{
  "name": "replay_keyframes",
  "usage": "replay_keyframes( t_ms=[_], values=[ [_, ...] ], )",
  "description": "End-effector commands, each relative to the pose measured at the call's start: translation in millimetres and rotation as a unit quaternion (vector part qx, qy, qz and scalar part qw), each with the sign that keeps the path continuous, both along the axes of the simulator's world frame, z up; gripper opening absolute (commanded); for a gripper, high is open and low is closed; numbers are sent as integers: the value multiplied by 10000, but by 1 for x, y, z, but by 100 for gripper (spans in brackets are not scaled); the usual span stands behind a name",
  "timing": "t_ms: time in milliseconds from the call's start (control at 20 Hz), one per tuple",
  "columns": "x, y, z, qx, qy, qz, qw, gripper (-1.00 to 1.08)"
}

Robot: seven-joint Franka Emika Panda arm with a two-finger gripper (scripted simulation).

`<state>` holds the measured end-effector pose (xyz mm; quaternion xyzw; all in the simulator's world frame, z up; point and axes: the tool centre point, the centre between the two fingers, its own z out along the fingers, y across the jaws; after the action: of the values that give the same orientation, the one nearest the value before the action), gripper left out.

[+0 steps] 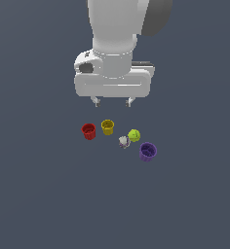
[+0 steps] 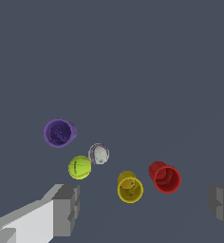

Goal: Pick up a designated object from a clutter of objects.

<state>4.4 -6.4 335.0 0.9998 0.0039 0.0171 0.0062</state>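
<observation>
Exterior view: white Panda gripper (image 1: 112, 102), fingers wide apart w/ nothing held, hangs above the clutter on the plain grey floor (image 1: 39, 194), approach step; purple ribbed tapered cup (image 1: 147, 151) stands upright beside yellow-green ball (image 1: 133, 135), and next move needs shifting slightly left toward yellow cup, then descending.

Plain dark slate-grey floor (image 1: 39, 194) fills both views, evenly lit, w/ no visible texture.
</observation>
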Motion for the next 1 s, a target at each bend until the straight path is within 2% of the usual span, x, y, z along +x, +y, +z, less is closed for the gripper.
replay_keyframes(
  t_ms=[0, 350, 950],
  values=[
    [0, 0, 0, 0, 0, 0, 10000, 28],
    [2, -13, 5, 53, -21, -149, 9999, 28],
    [6, -5, -10, 25, -52, -418, 9991, 28]
  ],
)
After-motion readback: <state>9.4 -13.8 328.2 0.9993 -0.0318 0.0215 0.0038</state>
